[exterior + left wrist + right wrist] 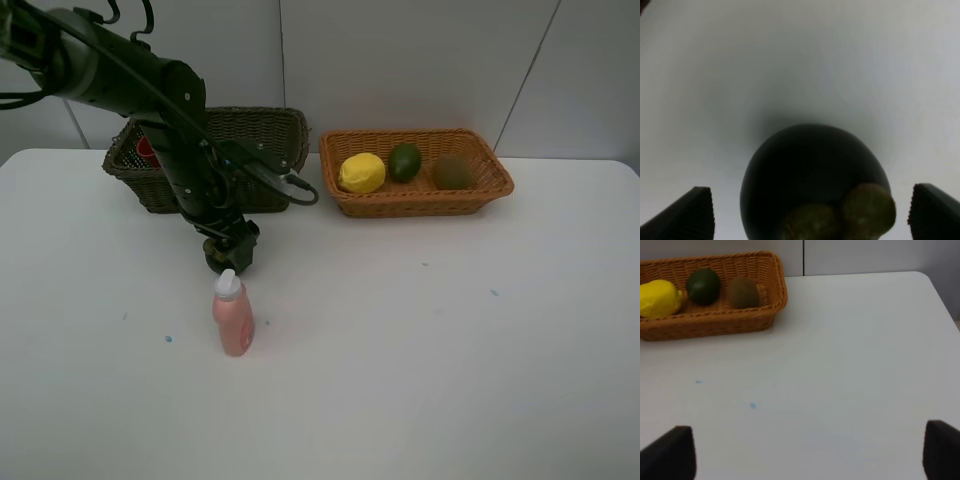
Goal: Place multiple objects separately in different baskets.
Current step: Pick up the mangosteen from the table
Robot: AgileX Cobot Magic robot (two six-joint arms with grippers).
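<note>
A dark mangosteen (810,165) with greenish sepals lies on the white table. My left gripper (226,256) is lowered over it and open, one finger (687,215) on each side and clear of the fruit. A pink bottle (232,320) with a white cap stands just in front of that gripper. A red cup (146,150) sits in the dark basket (265,135). The orange basket (490,165) holds a lemon (362,172), a lime (404,161) and a kiwi (452,172). My right gripper (807,452) is open over bare table with nothing between its fingers, and it is outside the exterior high view.
The two baskets stand side by side at the table's back edge against the wall. In the right wrist view the orange basket (777,285) lies well beyond the fingers. A few small blue specks (752,405) mark the tabletop.
</note>
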